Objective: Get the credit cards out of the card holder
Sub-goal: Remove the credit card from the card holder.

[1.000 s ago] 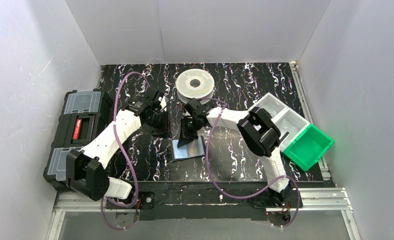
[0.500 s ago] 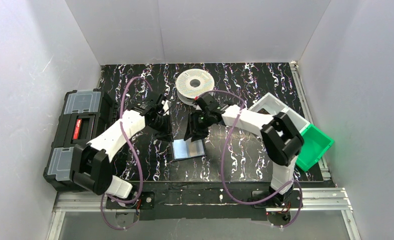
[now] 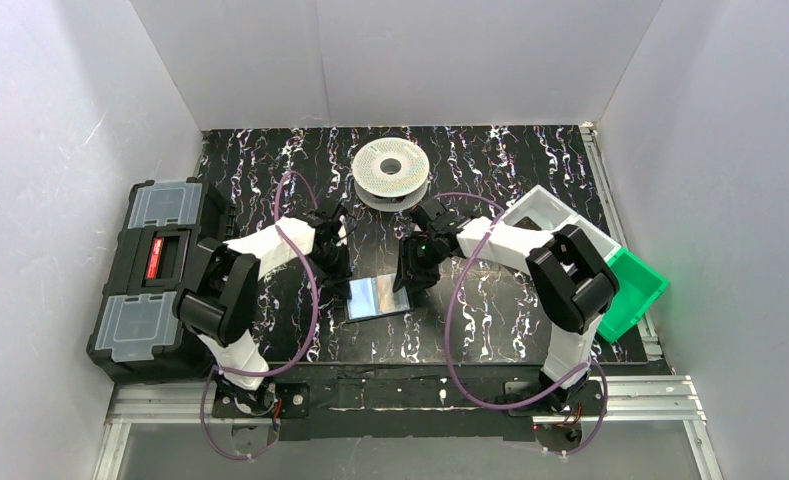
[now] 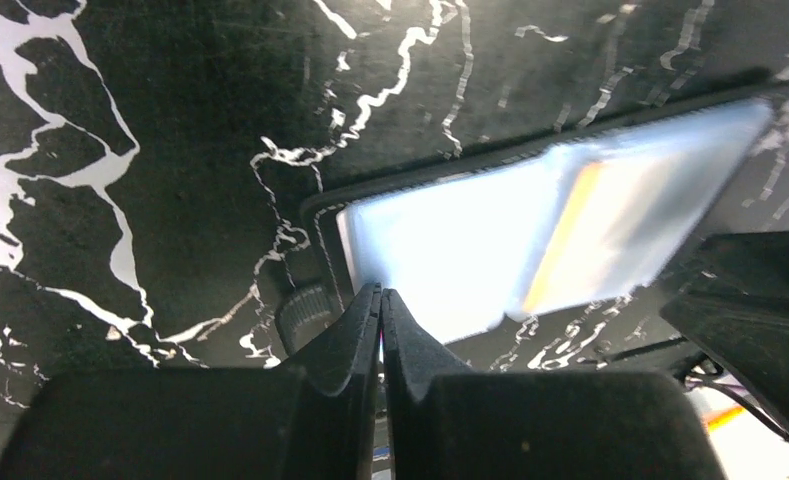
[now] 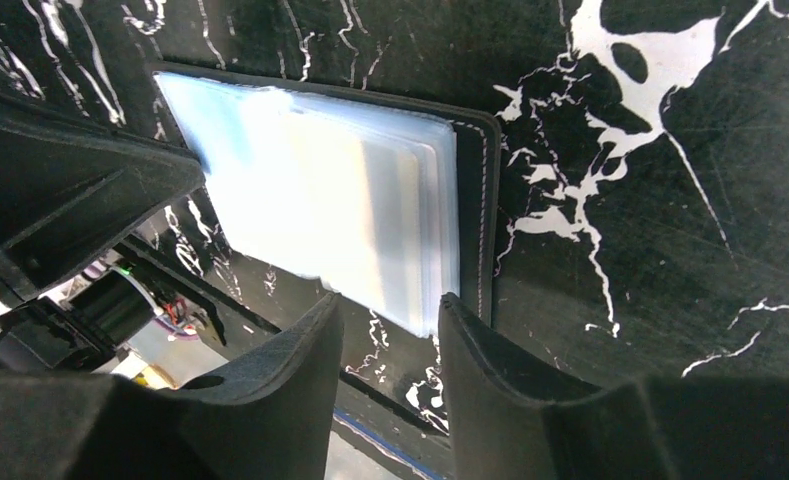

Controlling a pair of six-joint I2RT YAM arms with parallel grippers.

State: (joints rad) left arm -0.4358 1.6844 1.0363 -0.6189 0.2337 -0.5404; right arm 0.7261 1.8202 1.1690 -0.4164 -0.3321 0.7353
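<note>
Card holder (image 3: 377,297) open flat; credit cards (image 4: 570,220) blurry w/ glare, qty unclear.

holder (image 3: 378,297): black case, open, lying flat, bluish-grey inside up, mid-table (image 3: 490,180) | orange card (image 4: 568,228): in holder's sleeves, only an orange-tan strip shows | yellowish card (image 5: 335,185): pale, flat under clear sleeves, inside holder

One card holder (image 3: 378,297), one toolbox (image 3: 155,265), one spool (image 3: 391,172) — two arms (image 3: 270,240) (image 3: 500,238)
</note>
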